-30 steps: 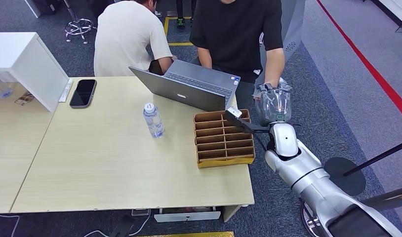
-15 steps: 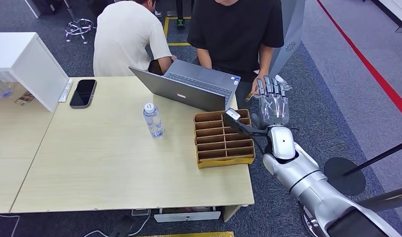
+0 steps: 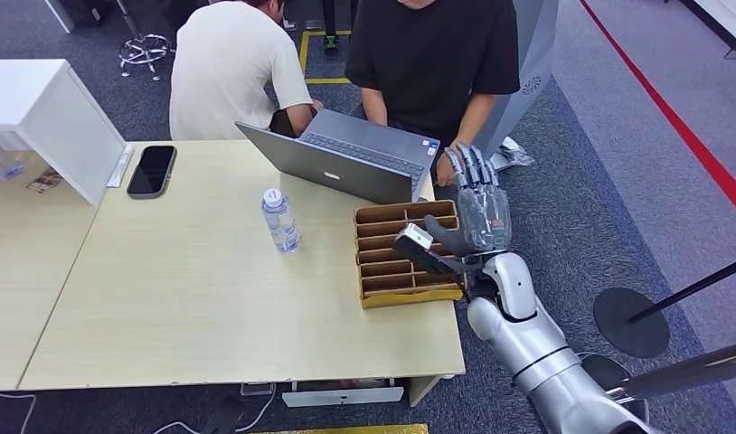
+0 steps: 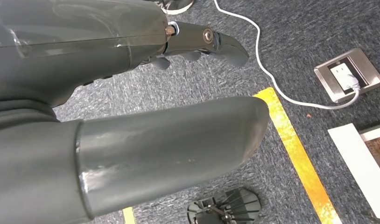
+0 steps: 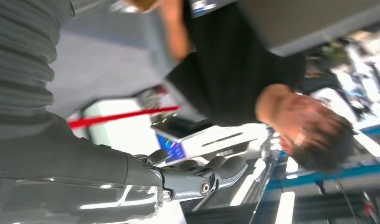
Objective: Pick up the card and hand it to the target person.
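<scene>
Searching for the card comes first, and I cannot place it for certain. No compartment of the cardboard tray (image 3: 410, 297) at centre frame shows one. In the right wrist view a pale flat shape with a blue patch sits just past the fingers (image 5: 211, 175); I cannot tell whether that is the card or something in the background.

The right hand (image 3: 477, 206) is raised right of centre. Its fingers are straight, spread apart and pointing toward the top of the frame, and nothing shows between them. It hovers just beyond the tray's far right corner, off the counter (image 3: 184, 298) edge. Close above it in the frame is the person's hand (image 3: 447, 167), lowered beside the laptop (image 3: 346, 163). It belongs to the person in the black shirt (image 3: 432, 54), who sits at top centre; whether it holds anything is too small to tell.

Judgement: this is either the handover step or the moment just after it. If the card has passed over, the next move is only to bring the arm clear. If it has not, the card must first be found, and that calls for a better look.

The left hand (image 4: 132, 140) hangs over carpet, fingers loose and holding nothing.

- The laptop sits between the tray and the seated person, so any reach has to go around its right side.
- A water bottle (image 3: 279, 220) stands left of the tray, well apart from it.
- A phone (image 3: 152, 169) lies at upper left, beside a white box (image 3: 48, 117).
- A second person in a pale shirt (image 3: 229, 68) sits at the top, back turned.
</scene>
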Controlling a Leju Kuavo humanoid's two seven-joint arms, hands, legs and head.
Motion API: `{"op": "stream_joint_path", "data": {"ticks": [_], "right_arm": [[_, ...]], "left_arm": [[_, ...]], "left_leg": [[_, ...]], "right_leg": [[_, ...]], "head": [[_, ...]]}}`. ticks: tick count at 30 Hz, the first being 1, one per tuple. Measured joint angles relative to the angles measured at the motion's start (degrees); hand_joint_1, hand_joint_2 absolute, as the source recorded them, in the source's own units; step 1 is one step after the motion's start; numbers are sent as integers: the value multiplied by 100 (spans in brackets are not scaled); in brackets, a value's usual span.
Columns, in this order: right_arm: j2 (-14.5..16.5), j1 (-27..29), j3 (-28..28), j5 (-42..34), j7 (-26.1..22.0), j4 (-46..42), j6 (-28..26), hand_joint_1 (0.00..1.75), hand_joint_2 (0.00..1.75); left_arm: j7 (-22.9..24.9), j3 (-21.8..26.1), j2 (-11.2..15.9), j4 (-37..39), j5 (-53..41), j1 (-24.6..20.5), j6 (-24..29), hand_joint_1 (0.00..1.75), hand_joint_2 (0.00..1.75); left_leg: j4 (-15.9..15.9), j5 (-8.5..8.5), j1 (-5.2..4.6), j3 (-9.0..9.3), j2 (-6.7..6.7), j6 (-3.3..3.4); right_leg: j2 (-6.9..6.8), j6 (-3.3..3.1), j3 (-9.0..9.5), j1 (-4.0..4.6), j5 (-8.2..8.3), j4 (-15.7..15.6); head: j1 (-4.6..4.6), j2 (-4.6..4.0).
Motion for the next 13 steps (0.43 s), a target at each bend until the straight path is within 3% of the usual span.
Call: {"op": "stream_joint_path", "data": {"ticks": [7, 13], "right_arm": [[784, 502, -1162, -1703, -1242, -458, -1, 0, 175], [1038, 903, -1424, -3780, -1734, -769, 0, 0, 175]], "left_arm": [[-77, 4, 0, 0, 78, 37, 45, 0, 0], [-166, 25, 0, 0, 167, 55, 78, 0, 0]], "left_leg": [[0, 1, -1, 1, 2, -1], [0, 1, -3, 0, 3, -1]], "right_leg": [[0, 0, 1, -2, 0, 0], [0, 0, 1, -5, 0, -1]], "head": [[3, 0], [1, 0]]}}
